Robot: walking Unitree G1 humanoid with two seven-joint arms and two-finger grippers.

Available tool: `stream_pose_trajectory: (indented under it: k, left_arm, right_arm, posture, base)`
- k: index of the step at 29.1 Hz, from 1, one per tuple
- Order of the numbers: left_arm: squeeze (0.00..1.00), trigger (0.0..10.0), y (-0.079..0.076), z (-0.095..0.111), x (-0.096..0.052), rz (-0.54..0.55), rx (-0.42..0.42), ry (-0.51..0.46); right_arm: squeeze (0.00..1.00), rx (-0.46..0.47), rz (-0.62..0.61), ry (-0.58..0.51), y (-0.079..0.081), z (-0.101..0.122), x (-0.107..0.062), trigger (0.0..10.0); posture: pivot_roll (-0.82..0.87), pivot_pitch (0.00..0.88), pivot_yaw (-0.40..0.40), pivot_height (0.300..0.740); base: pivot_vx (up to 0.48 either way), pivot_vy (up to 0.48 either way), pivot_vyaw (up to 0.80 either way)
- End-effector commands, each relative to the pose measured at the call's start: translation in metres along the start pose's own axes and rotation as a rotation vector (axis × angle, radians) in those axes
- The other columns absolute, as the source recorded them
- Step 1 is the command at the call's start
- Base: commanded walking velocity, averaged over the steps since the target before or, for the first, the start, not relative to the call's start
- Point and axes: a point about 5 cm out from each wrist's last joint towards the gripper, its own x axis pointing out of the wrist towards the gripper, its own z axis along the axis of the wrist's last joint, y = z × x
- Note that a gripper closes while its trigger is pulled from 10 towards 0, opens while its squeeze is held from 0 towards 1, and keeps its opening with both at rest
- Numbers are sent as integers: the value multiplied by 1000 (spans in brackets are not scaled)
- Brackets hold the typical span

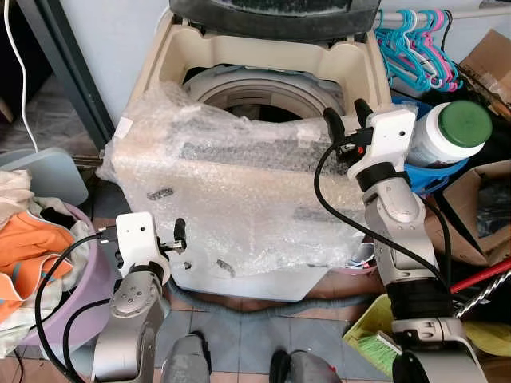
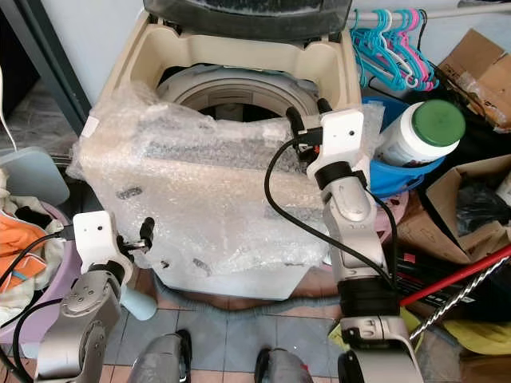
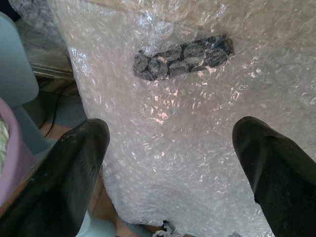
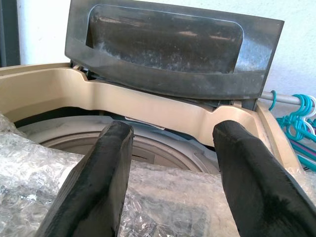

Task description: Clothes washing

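Observation:
A beige top-loading washing machine (image 1: 164, 56) stands before me with its dark grey lid (image 4: 168, 44) raised and the drum (image 1: 255, 100) open. Bubble wrap (image 1: 239, 191) covers its front and front rim. My right gripper (image 1: 346, 116) is raised over the front right rim, open, with nothing between its fingers (image 4: 103, 173), pointing toward the drum. My left gripper (image 3: 168, 143) is low, open, close to the wrapped front panel. A purple laundry basket (image 1: 88, 271) at my left holds an orange garment (image 1: 28, 239) and pale clothes.
A white bottle with a green cap (image 1: 447, 132) sits on a blue tub (image 1: 435, 175) right of the machine. Coloured hangers (image 1: 415, 48), cardboard boxes (image 1: 487, 56), a red handle (image 1: 479, 279) and a green dustpan (image 1: 371, 331) crowd the right. A pale blue stool (image 1: 48, 171) stands left.

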Motion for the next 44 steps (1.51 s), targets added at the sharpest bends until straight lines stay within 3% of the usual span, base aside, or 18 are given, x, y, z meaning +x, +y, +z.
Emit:
stream_pose_trajectory:
  k: [1,2,3,6,14,19,34,38,44]
  left_arm:
    - [0,10000,0,2,-1,1,-12,-14]
    - [0,10000,0,2,-1,1,-12,-14]
    - [0,10000,-1,3,-1,3,-11,-22]
    - [0,10000,-3,5,2,4,-9,-38]
    - [0,10000,-4,4,4,31,9,-34]
    - [0,10000,-5,2,3,34,12,-31]
    - [0,10000,-8,6,6,5,1,-76]
    - [0,10000,-7,7,5,-6,-41,-70]
    - [0,10000,-7,7,6,-9,-34,-74]
  right_arm:
    - [1000,29,24,6,4,4,-3,10000]
    - [1000,29,24,6,4,4,-3,10000]
    - [0,36,47,14,10,3,-7,10000]
    - [0,76,124,47,32,0,-21,10000]
    - [0,108,197,77,56,0,-33,10000]
    - [0,126,196,84,57,1,-31,10000]
    - [0,122,222,48,57,9,-15,10000]
    - [0,125,221,35,57,11,-13,10000]
    - [0,127,215,39,56,10,-12,10000]
  posture:
    - [75,126,-36,740]
    - [75,126,-36,740]
    - [74,126,-36,740]
    - [73,125,-34,740]
    - [77,128,-41,740]
    - [78,129,-43,740]
    - [94,112,-48,740]
    - [96,109,-48,740]
    - [94,107,-46,740]
  base:
    - [0,0,0]
    - [0,0,0]
    - [0,0,0]
    - [0,0,0]
    - [0,41,561]
    - [0,0,799]
    - [0,469,764]
    - [0,0,763]
    - [0,0,763]
